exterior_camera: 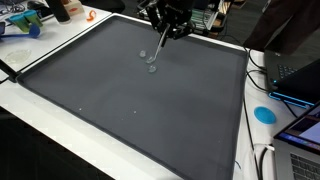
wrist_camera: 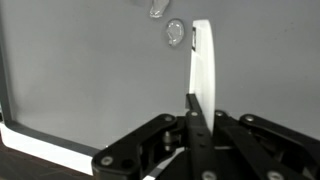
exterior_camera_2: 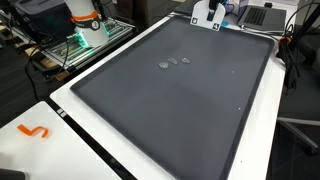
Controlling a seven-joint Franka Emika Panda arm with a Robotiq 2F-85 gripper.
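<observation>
My gripper [wrist_camera: 193, 100] is shut on a flat white strip [wrist_camera: 202, 55] that sticks out ahead of the jaws in the wrist view. In an exterior view the black gripper [exterior_camera: 166, 24] hangs over the far part of a large dark grey mat [exterior_camera: 130, 100]. Small clear pieces [exterior_camera: 150, 62] lie on the mat just below it. They also show in the wrist view [wrist_camera: 175, 32] beside the strip's tip, and in the other exterior view [exterior_camera_2: 175, 62]. I cannot tell whether the strip touches them.
The mat [exterior_camera_2: 170, 110] covers most of a white table [exterior_camera_2: 60, 125]. An orange hook-shaped piece [exterior_camera_2: 35, 131] lies off the mat, seen again [exterior_camera: 90, 15]. A blue disc [exterior_camera: 264, 113], laptops [exterior_camera: 298, 78] and cables sit beside one mat edge. Blue clutter [exterior_camera: 20, 25] sits at a corner.
</observation>
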